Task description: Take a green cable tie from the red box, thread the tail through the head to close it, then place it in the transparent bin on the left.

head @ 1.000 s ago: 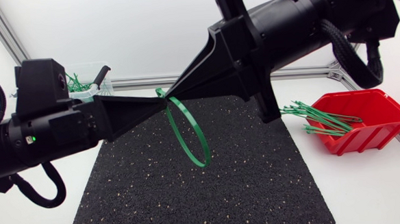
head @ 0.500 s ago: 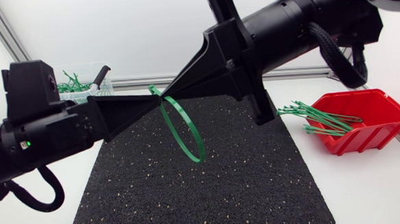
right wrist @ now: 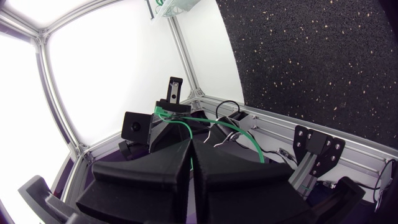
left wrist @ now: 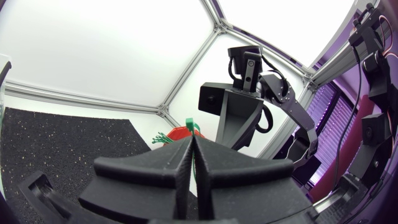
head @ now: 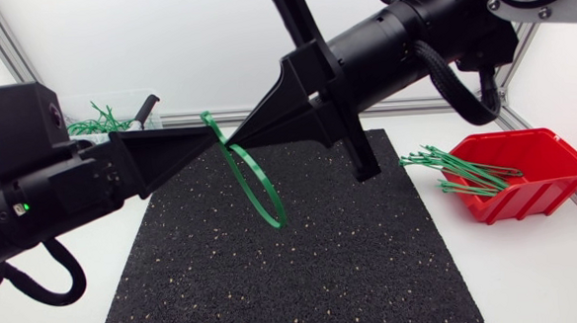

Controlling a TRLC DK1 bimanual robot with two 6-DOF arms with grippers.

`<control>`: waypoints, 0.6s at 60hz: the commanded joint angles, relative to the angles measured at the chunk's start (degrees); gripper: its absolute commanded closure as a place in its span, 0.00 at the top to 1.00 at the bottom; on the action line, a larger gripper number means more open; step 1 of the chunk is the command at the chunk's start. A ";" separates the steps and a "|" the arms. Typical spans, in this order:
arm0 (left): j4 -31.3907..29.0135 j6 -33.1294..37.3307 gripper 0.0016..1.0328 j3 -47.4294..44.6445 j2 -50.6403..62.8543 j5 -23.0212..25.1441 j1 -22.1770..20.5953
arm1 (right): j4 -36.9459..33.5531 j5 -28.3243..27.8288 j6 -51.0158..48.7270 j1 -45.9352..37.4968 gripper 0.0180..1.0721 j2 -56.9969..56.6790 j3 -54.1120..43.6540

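Note:
A green cable tie [head: 255, 183] hangs as a closed loop above the black mat [head: 304, 260], its head end sticking up. My left gripper [head: 214, 138] and right gripper [head: 230, 142] meet tip to tip at the top of the loop, each shut on the tie. In the left wrist view the tie [left wrist: 192, 124] pokes out past my shut left gripper [left wrist: 191, 142]. The right wrist view shows the strap [right wrist: 244, 133] curving away ahead of my right gripper [right wrist: 189, 147]. The red box [head: 541, 173] at the right holds several green ties [head: 457, 169]. The transparent bin [head: 118, 126] stands at the back left.
The bin at the back left has several green ties inside and a dark-handled object leaning on its rim [head: 145, 110]. An aluminium frame rail [head: 424, 103] runs along the table's back edge. White tabletop surrounds the mat.
Both arms have barely moved, still holding the looped tie between them. Both grips have stayed shut.

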 commanded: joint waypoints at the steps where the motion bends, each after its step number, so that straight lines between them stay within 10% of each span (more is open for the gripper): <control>1: 0.54 1.46 0.03 -1.47 -0.94 1.88 -1.97 | 1.95 0.99 1.81 0.16 0.06 0.21 2.29; 36: 0.45 2.51 0.03 -1.65 -0.94 0.74 -3.03 | 2.92 0.99 3.39 0.42 0.06 -1.73 4.05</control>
